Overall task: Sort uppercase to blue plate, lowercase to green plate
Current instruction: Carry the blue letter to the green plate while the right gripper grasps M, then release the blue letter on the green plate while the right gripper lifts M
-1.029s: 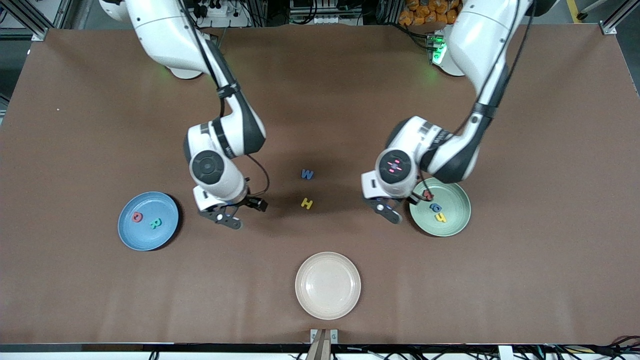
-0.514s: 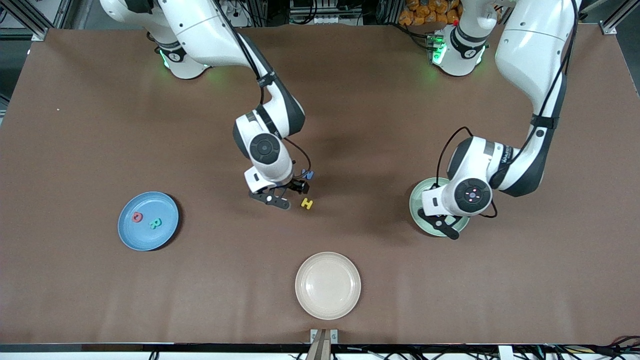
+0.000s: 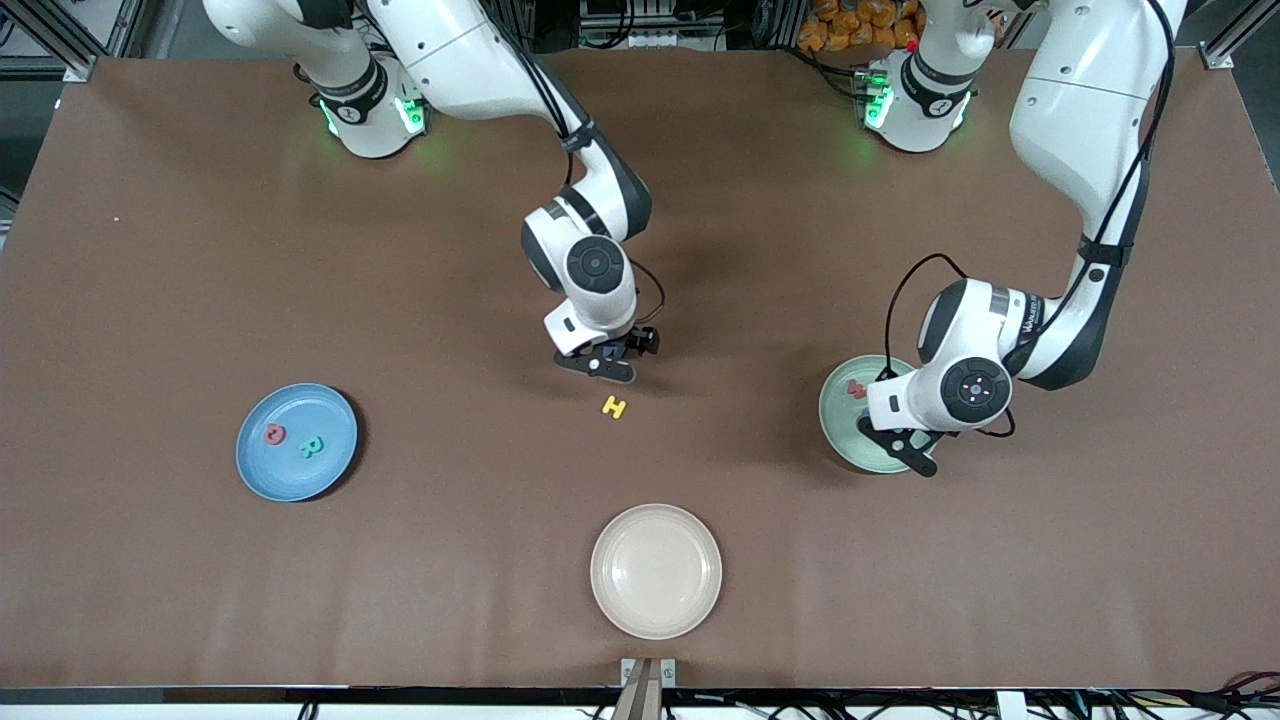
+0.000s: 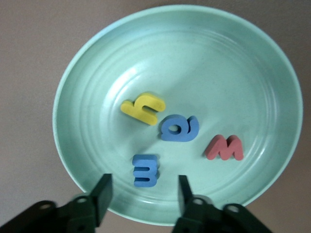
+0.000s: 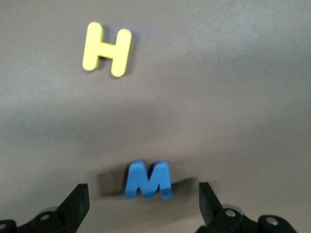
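Worktop (image 3: 200, 560): three plates. Green plate (image 4: 97, 73) now holds four lowercase, blue m (image 4: 146, 171) just released by left gripper (image 4: 141, 196), fingers parted, empty. Blue plate (image 3: 262, 465): Q, R. Loose: H (image 3: 614, 407), W (image 5: 148, 180); right gripper (image 5: 143, 201) has arrived over W, fingers wide, empty.

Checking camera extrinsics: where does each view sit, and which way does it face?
Front view: high across the table, facing both bases; shows both arms, blue plate, cream plate.
Left wrist view: on the left arm's wrist, looking down into the green plate; left end effector open.
Right wrist view: looks down at dark blue W; right end effector open.
Shared: yellow H in front and right wrist views.
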`<move>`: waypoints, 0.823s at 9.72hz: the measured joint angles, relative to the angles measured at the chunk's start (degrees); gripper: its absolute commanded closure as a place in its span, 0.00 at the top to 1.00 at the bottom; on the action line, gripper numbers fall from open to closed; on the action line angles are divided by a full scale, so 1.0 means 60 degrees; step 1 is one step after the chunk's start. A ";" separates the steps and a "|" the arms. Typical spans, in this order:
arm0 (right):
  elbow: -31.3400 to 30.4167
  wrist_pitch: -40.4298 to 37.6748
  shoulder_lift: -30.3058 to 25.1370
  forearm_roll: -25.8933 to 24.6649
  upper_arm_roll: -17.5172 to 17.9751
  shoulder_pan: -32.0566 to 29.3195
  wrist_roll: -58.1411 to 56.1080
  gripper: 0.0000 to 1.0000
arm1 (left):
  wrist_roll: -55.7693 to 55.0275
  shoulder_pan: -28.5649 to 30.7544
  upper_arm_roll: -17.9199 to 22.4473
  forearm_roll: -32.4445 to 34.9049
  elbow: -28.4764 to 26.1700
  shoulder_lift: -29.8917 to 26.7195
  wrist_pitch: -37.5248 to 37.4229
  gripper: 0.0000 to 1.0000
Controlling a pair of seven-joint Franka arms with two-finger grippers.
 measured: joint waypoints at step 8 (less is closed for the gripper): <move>-0.0065 0.0324 0.0156 0.0000 -0.0012 -0.0018 0.0000 0.08 | -0.2300 0.0137 -0.0006 -0.1210 0.0307 -0.1216 -0.0133 1.00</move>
